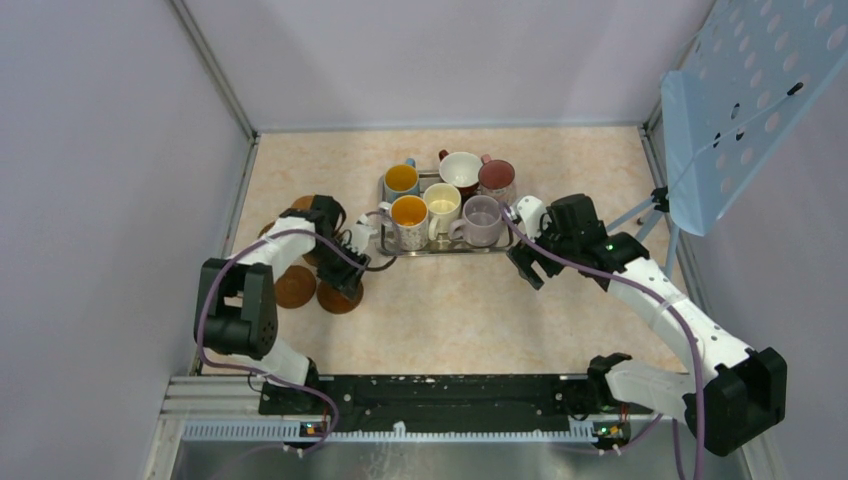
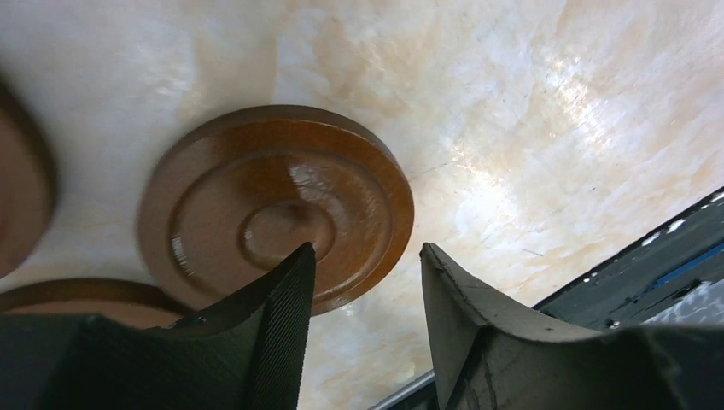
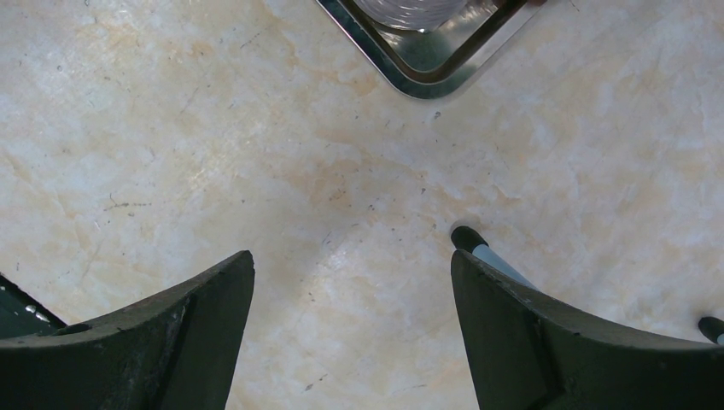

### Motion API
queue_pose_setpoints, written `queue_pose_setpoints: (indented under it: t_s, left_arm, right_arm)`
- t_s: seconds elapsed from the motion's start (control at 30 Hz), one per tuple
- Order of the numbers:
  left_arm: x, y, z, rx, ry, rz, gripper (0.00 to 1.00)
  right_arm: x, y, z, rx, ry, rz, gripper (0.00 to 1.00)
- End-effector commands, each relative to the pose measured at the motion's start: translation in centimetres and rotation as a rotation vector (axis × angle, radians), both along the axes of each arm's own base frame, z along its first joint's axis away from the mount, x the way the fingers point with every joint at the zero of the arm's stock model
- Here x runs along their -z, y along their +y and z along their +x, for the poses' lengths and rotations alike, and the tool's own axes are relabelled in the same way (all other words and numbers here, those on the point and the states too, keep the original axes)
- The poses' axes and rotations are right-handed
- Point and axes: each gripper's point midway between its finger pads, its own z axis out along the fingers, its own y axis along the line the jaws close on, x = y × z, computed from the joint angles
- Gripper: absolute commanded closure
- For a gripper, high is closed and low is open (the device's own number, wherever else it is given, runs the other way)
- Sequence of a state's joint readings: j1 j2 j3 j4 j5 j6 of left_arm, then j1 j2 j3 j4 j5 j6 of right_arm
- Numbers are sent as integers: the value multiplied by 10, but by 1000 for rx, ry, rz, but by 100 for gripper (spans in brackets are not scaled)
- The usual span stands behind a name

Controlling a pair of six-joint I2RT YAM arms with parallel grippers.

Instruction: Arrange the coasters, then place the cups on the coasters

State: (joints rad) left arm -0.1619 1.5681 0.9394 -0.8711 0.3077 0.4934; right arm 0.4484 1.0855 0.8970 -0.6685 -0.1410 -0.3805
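A slip is to be feared: the coaster (image 2: pixel 273 205), a glossy brown disc with a raised ring and dished centre, lies flat on the smooth marbled table (image 2: pixel 529 111). Its low rim could be nudged towards neighbours at 9 o'clock rather than pinched by the left gripper (image 2: pixel 367 252), whose ribbed jaws are held half apart and empty. The right gripper (image 3: pixel 352 260) is spread wide, nothing held, with the steel tray (image 3: pixel 427 85) at its 12 o'clock. The ceramic cups (image 1: pixel 440 200) are seen crowded on that tray.

The coaster (image 2: pixel 275 209) looks glossy — the table (image 2: pixel 512 102) smooth, the tray (image 3: pixel 423 85) shiny metal.
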Motion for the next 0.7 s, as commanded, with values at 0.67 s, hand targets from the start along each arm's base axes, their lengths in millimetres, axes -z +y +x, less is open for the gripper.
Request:
queue_pose_setpoints:
  t_s: [0.67]
  left_arm:
    - [-58,244,70,-749,-259,269,54]
  right_arm:
    - [-18,14,14,-15,-37,60,16]
